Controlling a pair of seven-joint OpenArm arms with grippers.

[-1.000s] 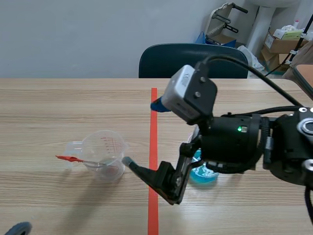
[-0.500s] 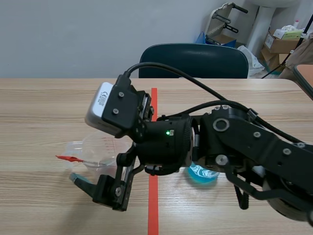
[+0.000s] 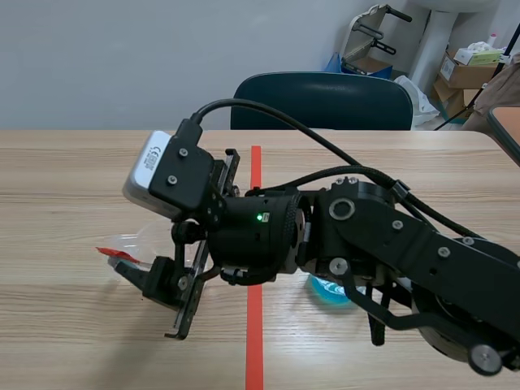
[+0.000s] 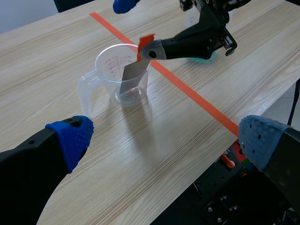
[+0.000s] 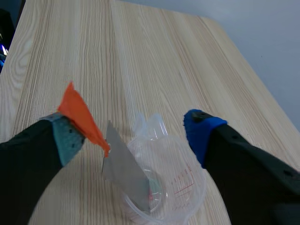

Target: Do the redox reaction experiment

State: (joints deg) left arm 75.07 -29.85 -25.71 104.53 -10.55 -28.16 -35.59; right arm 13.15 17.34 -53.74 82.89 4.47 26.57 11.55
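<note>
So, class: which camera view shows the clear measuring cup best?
The left wrist view: the whole measuring cup, handle included. The right wrist view only looks down into it; in the scene view the right arm hides most.

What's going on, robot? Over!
Left fingers open, empty. Right fingers open at measuring cup, one pad by orange tag. Metal strip stands tilted in cup. Nothing blocking.

Left hand point(image 4: 166, 140): fingers spread wide, blue pads over tabletop point(image 4: 154, 126). Ahead: clear measuring cup point(image 4: 117, 75), grey metal strip point(image 4: 131, 77) leaning inside, its orange-red tag point(image 4: 146, 42) touching one right hand point(image 4: 138, 27) finger.
</note>
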